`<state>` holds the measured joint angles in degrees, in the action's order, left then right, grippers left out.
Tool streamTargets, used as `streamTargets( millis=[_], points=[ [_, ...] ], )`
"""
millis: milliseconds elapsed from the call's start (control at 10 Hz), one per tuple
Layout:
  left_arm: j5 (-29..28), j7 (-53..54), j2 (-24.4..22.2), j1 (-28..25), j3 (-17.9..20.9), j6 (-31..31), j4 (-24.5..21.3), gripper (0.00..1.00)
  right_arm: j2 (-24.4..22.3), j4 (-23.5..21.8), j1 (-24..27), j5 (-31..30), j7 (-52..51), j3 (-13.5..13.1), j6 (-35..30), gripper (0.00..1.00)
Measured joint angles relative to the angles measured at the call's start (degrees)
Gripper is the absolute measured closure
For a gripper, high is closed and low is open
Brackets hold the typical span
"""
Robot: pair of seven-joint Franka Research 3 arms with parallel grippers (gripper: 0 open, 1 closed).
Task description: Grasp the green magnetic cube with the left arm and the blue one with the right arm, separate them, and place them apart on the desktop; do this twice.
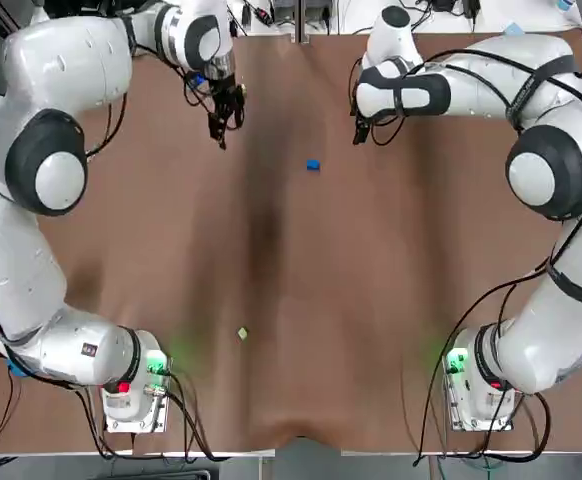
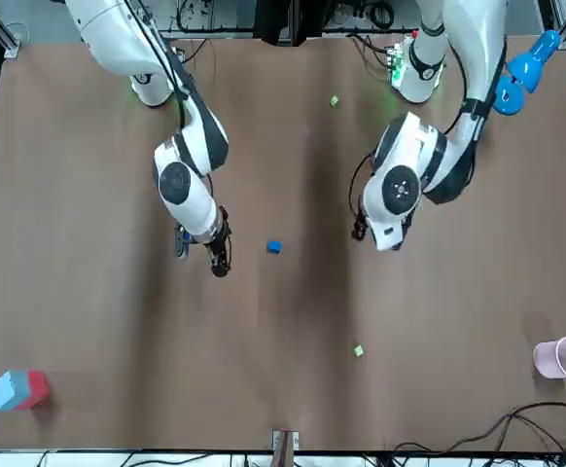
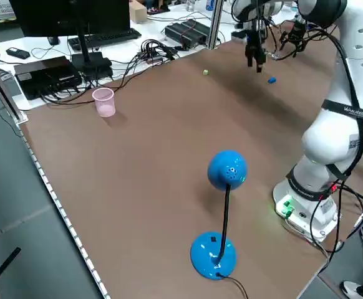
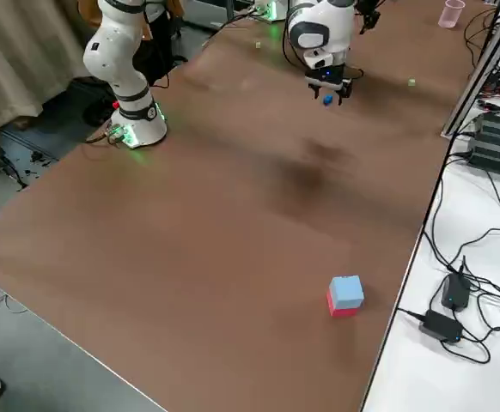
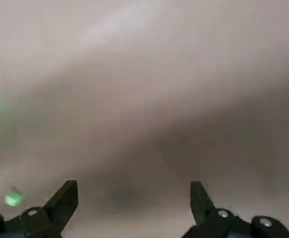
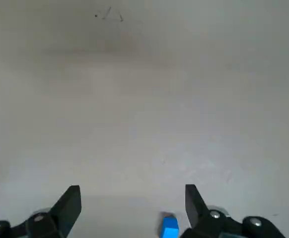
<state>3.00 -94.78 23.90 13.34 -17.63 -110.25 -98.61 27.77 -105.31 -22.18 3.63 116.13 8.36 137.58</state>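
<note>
My left gripper [image 1: 223, 126] hangs fingers-down in the upper left of the top view, spread wide and holding nothing. Its wrist camera shows only bare brown surface between the fingers. The left arm curls up from its base at lower left, with the elbow bulging out at the frame's left edge.

My right gripper [image 1: 359, 130] sits right of centre near the top of that view, also wide and empty. Its forearm reaches in level from the right.

The blue cube [image 1: 313, 165] rests on the bench [image 1: 301, 300] between the two grippers, nearer the right one. The right wrist view shows it close by one finger. The right side view has it right under that gripper.

The green cube [image 1: 242, 333] lies in the lower middle of the top view, between the arm bases and well apart from the blue one. The top view misses a second green cube [image 2: 358, 350], which the front view catches at its lower middle.

The bench is plain brown with a darker streak down its middle. The front view also gives me a pink cup [image 2: 561, 358] at lower right, a red-and-blue block [image 2: 16, 389] at lower left and a blue lamp [image 2: 521, 68] at upper right. The left side view adds a keyboard [image 3: 103, 38] and tangled cables [image 3: 156, 50] on a desk beyond the bench, at upper left.
</note>
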Motion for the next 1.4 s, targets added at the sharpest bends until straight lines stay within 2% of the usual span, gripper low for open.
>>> streamTargets(
  millis=[200,400,600,900,1100,1200,1400],
  points=[
    [0.7,-5.2,6.5,1.3,-0.1,-2.3,7.2,0.0,0.0,-0.1,0.0,0.6,0.9,0.1,0.8,0.07],
    [1.0,-9.6,13.3,5.2,-0.2,-9.2,12.1,0.0,0.1,-0.2,0.0,0.7,2.7,0.7,1.7,0.07],
    [1.0,-16.5,17.6,10.6,-0.3,-19.3,12.9,0.0,0.5,-0.3,0.0,0.7,3.6,1.2,2.1,0.07],
    [1.1,-23.7,22.6,17.0,1.4,-29.6,13.1,0.01,1.4,-0.4,0.0,0.8,4.7,1.8,3.5,0.07],
    [1.6,-26.9,24.2,20.4,3.9,-31.5,13.3,0.06,2.1,-0.4,-0.1,1.0,5.6,2.5,4.4,0.08],
    [1.8,-27.1,24.5,20.8,4.1,-31.5,13.3,0.11,2.6,-0.4,-0.2,1.7,6.2,3.0,5.4,0.08],
    [1.8,-27.1,25.0,20.8,4.4,-31.5,13.3,0.11,3.7,-0.4,-0.7,2.3,7.9,3.7,7.1,0.08]
  ],
)
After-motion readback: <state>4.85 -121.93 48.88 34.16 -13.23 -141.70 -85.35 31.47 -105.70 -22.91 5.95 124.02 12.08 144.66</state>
